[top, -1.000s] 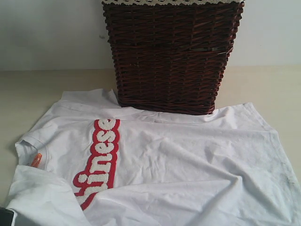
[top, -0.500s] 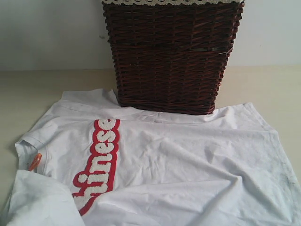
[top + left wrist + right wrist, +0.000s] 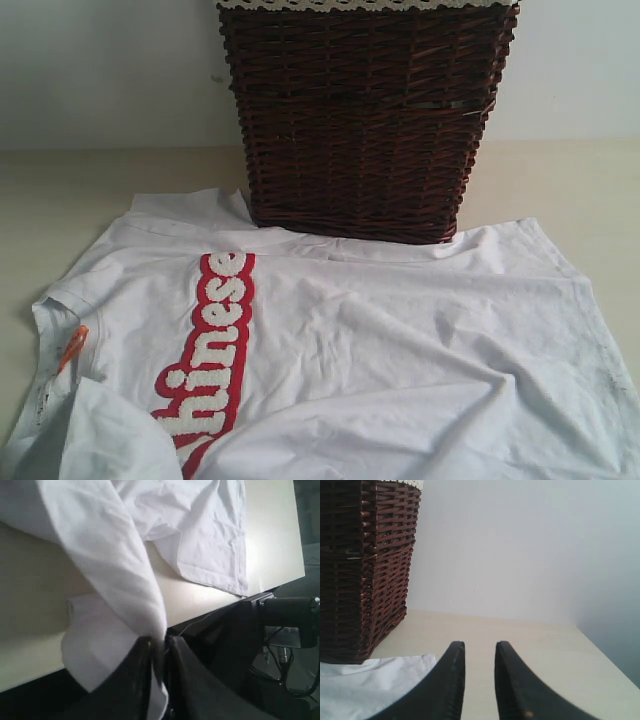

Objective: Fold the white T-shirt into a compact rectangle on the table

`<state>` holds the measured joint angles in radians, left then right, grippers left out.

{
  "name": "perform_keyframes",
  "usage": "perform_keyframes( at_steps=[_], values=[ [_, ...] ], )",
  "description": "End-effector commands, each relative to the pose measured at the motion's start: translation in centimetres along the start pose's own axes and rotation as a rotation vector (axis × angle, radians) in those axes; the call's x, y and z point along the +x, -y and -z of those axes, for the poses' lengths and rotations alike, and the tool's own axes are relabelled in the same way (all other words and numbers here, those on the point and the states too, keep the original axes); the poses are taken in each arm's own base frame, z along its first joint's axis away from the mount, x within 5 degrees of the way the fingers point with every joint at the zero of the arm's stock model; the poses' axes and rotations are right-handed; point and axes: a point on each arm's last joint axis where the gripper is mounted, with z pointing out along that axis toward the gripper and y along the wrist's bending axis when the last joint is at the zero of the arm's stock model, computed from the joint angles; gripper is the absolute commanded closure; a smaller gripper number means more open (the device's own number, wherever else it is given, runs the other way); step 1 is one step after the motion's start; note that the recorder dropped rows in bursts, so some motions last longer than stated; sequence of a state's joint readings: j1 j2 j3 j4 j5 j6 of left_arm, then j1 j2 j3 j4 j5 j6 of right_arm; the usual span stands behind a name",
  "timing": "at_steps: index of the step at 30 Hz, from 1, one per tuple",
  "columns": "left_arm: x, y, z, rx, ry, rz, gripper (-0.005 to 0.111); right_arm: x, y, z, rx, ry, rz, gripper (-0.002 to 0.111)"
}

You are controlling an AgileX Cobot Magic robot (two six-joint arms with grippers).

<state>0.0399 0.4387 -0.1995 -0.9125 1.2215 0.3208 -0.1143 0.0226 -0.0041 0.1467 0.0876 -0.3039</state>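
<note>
The white T-shirt (image 3: 400, 350) lies spread on the table (image 3: 60, 190), its red band of white lettering (image 3: 215, 350) running front to back left of the middle. An orange neck tag (image 3: 72, 348) shows at the left by the collar. At the front left a flap of the shirt (image 3: 100, 435) is folded over. In the left wrist view my left gripper (image 3: 159, 641) sits off the table edge, its jaws nearly together, pinching a hanging fold of the T-shirt (image 3: 115, 545). My right gripper (image 3: 479, 646) hovers mostly closed and empty over bare table beside a corner of the T-shirt (image 3: 365, 680). Neither gripper shows in the exterior view.
A tall dark brown wicker basket (image 3: 365, 120) stands at the back middle, touching the shirt's far edge; it is also the basket (image 3: 365, 570) in the right wrist view. Bare table (image 3: 540, 645) runs to a pale wall. The table's front edge (image 3: 210, 612) drops to dark equipment.
The folded flap at the front left has slid down toward the front edge, uncovering more of the red lettering. The dark gripper tip at the bottom left corner has left the exterior view.
</note>
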Motion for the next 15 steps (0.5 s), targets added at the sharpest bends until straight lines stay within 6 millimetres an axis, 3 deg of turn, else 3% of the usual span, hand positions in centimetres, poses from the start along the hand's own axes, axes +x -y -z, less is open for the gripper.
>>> perform_keyframes(
  at_steps=[1, 3, 5, 6, 7, 15],
  values=[
    [0.55, -0.17, -0.66, 0.072, 0.0, 0.079, 0.055, 0.07, -0.02, -0.02, -0.002, 0.003, 0.002, 0.085],
    [1.02, -0.6, -1.1, 0.082, -0.013, 0.107, 0.056, 0.07, -0.02, -0.02, -0.002, 0.003, 0.002, 0.085],
    [1.03, -0.63, -1.09, 0.078, -0.014, 0.115, 0.074, 0.07, -0.02, -0.02, -0.002, 0.003, 0.002, 0.085],
    [1.03, -0.63, -1.09, 0.078, -0.014, 0.115, 0.096, 0.07, -0.02, -0.02, -0.002, 0.003, 0.002, 0.085],
    [1.03, -0.63, -1.09, 0.078, -0.014, 0.119, 0.106, 0.07, -0.02, -0.02, -0.002, 0.003, 0.002, 0.085],
    [0.64, 0.19, -0.96, 0.168, 0.014, 0.199, 0.107, 0.07, -0.02, -0.02, -0.002, 0.003, 0.002, 0.085]
  ],
)
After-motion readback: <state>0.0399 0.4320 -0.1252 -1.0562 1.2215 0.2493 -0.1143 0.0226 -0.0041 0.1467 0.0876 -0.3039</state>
